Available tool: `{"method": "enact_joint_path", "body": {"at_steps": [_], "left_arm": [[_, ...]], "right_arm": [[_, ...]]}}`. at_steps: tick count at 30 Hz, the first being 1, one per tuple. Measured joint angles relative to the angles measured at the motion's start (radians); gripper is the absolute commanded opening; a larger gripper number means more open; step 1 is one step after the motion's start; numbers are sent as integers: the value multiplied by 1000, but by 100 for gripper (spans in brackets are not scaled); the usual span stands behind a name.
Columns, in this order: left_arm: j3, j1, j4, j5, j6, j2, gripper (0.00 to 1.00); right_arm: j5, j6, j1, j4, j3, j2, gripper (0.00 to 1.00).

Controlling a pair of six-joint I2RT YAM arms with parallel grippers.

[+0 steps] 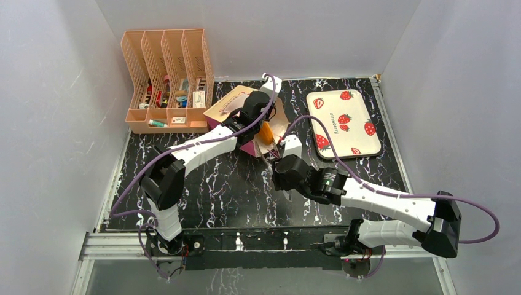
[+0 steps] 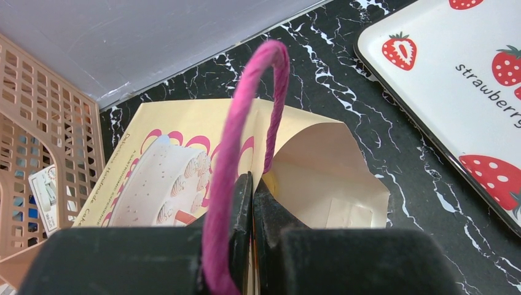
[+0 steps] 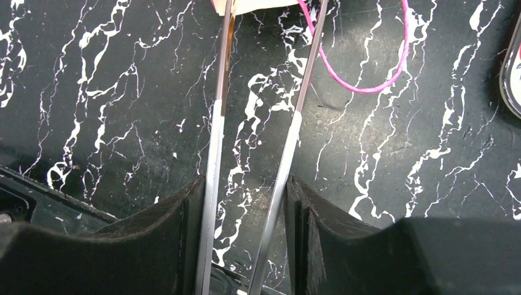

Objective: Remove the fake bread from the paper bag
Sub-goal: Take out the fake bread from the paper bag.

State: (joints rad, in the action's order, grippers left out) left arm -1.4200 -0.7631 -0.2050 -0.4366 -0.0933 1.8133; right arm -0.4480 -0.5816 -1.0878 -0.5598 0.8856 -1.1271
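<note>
Black fingers of the left gripper [image 2: 253, 181] were pressed together on the rim of the paper bag [image 2: 184, 120], with one pink string handle [image 2: 230, 147] arching up beside them. The bag lay tipped over at the back of the black marbled table [image 2: 418, 203], just beside the peach file rack [image 2: 37, 123]. The strawberry tray [image 2: 442, 92] sat apart on its other side. The bag's mouth gaped open.

From above, something orange, seemingly the fake bread [image 1: 265, 132], showed at that mouth.

The right gripper [image 3: 242, 184] was clamped around a pair of metal tongs [image 3: 215, 153], whose arms stretched towards the bag and crossed over the other pink handle [image 3: 368, 89]. I could not tell whether the tong tips touched the bread.
</note>
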Motion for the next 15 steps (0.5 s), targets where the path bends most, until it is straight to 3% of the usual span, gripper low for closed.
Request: {"method": "enact_joint_path", "body": {"at_steps": [15], "left_arm": [[33,-13,-24,4,1,0,0]], "right_arm": [[-95,0,-2,-11,-16,6,14]]}}
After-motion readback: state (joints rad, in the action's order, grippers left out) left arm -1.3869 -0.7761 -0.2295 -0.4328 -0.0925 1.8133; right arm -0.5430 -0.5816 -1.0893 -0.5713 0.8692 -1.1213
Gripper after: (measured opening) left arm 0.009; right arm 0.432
